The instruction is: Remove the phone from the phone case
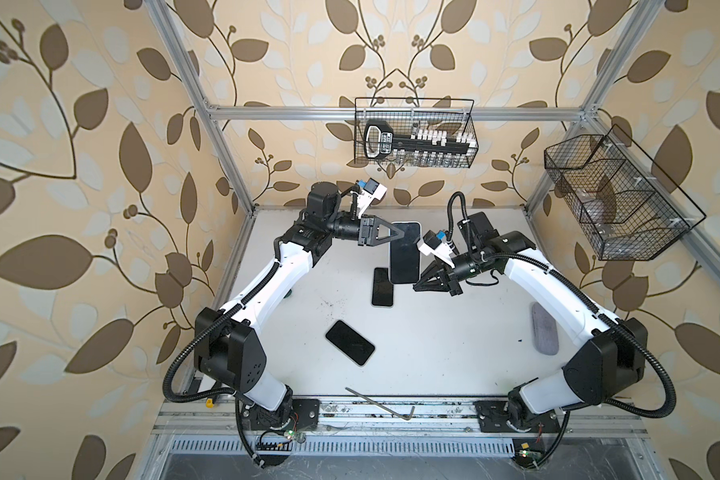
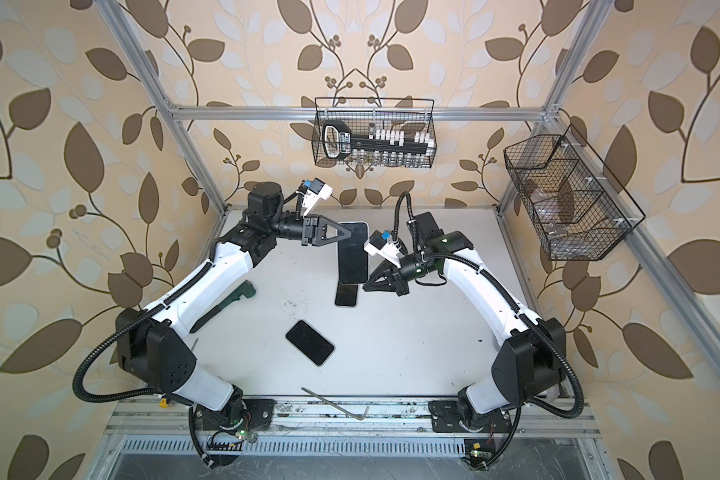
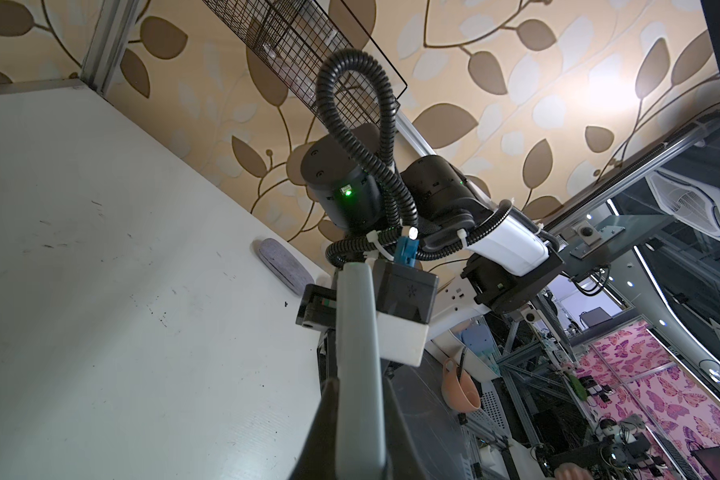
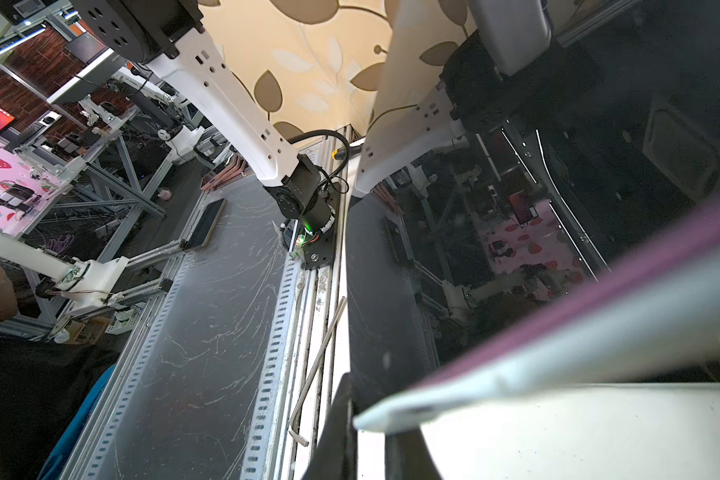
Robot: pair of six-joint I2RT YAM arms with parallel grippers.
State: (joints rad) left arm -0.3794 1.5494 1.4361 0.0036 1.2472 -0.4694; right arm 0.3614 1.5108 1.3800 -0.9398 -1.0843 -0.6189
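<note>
Phone (image 1: 406,255) nearest, raised off the desk (image 1: 454,345), inside phone case (image 3: 356,353). Left gripper (image 1: 399,236) clenched on the phone case's far-left edge, right gripper (image 1: 416,286) clenched on its near-right edge. Spare phone (image 1: 382,293) lies partly beneath; second spare phone (image 1: 350,343) front-left. Grey pouch (image 1: 544,328) hugs the right edge. Front-right desk open.

Overhead, both top views take in the whole white tabletop (image 1: 454,353); close in, left wrist faces the white-and-black right arm (image 3: 504,245), right wrist the left arm (image 4: 225,104).
</note>
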